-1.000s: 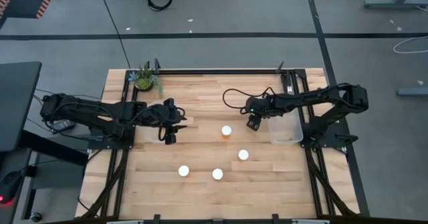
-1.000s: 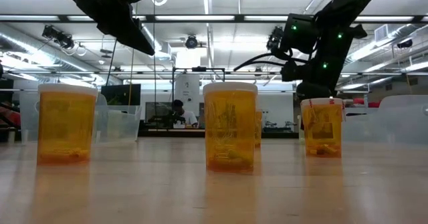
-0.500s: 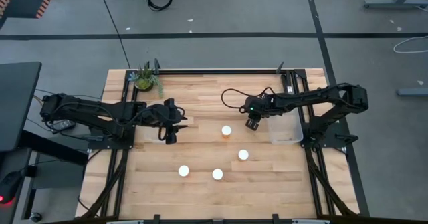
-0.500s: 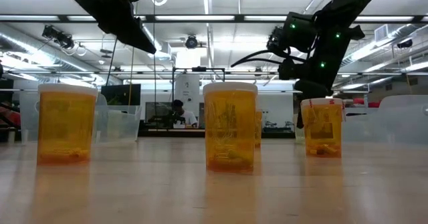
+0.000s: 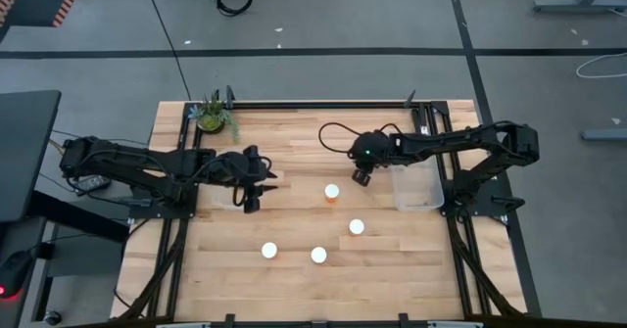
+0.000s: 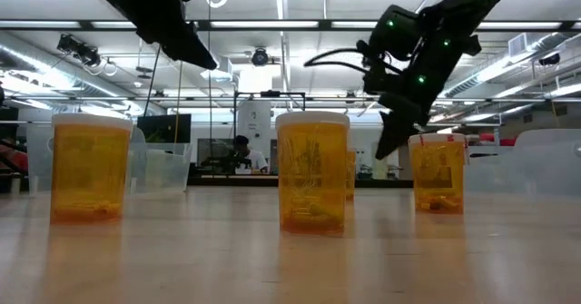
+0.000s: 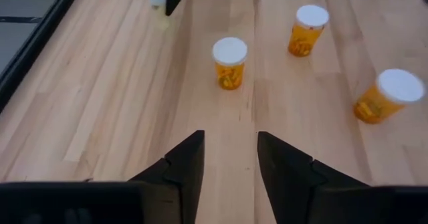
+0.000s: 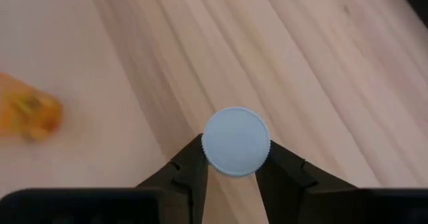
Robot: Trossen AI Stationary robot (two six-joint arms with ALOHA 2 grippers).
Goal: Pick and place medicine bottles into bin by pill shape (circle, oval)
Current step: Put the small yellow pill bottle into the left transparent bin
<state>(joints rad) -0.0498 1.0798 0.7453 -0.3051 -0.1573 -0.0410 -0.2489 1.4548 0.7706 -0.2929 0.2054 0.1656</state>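
Seen from above, four small medicine bottles with round white caps stand apart on the pale butcher-block wooden table (image 5: 294, 279): one near the middle (image 5: 332, 192), one toward the right (image 5: 357, 227), and two nearer the front edge (image 5: 268, 251) (image 5: 318, 255). The overhead camera shows only caps; the table-level camera shows the translucent orange bodies of three of them (image 6: 91, 166) (image 6: 312, 171) (image 6: 438, 171), all upright. The right gripper (image 5: 361, 175) hangs above the boards just behind and to the right of the middle bottle, beside the clear plastic bin (image 5: 417, 183) at the table's right side. Its own wrist camera shows what it carries: a fifth bottle's round white cap (image 8: 235, 142) sits pinched between the two dark fingers (image 8: 189, 172), which press its sides (the body below the cap is hidden), with a blurred orange bottle (image 8: 28, 114) on the wood farther off. At table height that gripper (image 6: 388, 139) shows as a dark shape raised above the bottles, its load not readable there. The left gripper (image 5: 250, 198) waits over the table's left half, near another clear bin (image 5: 217, 198); its wrist camera shows its fingers (image 7: 186, 165) spread apart with bare wood between them, looking toward three capped orange bottles (image 7: 229, 62) (image 7: 308, 29) (image 7: 388, 95). A small green potted plant (image 5: 213, 114) stands at the back left corner, seen only from above.
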